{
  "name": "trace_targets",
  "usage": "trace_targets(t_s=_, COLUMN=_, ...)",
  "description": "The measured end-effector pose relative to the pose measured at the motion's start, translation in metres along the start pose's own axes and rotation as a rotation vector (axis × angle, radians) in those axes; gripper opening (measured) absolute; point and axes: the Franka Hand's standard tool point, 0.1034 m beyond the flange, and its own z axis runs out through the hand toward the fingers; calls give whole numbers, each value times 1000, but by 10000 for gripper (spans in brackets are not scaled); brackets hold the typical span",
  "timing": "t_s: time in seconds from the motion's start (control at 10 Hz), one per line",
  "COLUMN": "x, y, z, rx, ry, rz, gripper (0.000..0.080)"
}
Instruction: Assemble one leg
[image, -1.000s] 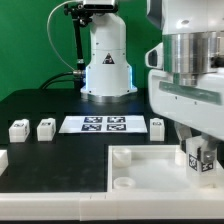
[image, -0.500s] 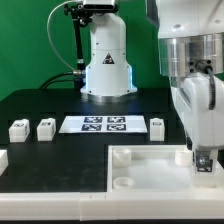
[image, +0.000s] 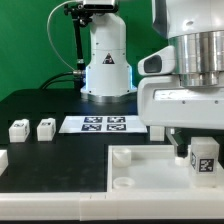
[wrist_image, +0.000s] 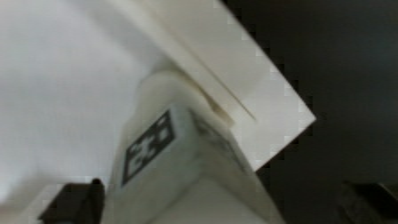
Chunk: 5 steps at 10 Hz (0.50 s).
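Note:
My gripper (image: 202, 152) is at the exterior view's right, over the near right corner of the white tray (image: 140, 170). It is open over a white leg (image: 205, 160) that stands upright at that corner, its square marker facing the camera. In the wrist view the leg (wrist_image: 169, 150) fills the space between my dark fingers (wrist_image: 71, 203), with the tray's corner (wrist_image: 249, 90) beyond it. Two more legs (image: 18, 129) (image: 46, 127) lie at the left, and another (image: 157, 126) is half hidden behind my hand.
The marker board (image: 105, 124) lies on the black table behind the tray. The arm's white base (image: 107, 62) stands at the back. Round sockets show at the tray's left corners (image: 121, 155). A white part pokes in at the left edge (image: 3, 158).
My wrist has turned about its upright axis over the tray's corner, and the leg's marker now faces the camera. The loose legs and the tray have not moved.

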Motion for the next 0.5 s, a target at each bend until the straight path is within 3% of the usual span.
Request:
trace_targets(t_s=0.2, x=0, y=1, z=1, rx=-11, ry=3, rz=-231, gripper=649)
trace_targets(t_s=0.3, x=0, y=2, z=4, rx=-49, ry=3, rz=-593, gripper=649)
trace_targets(t_s=0.5, x=0, y=4, z=2, rx=-67, ry=-36, rz=-852, gripper=649)
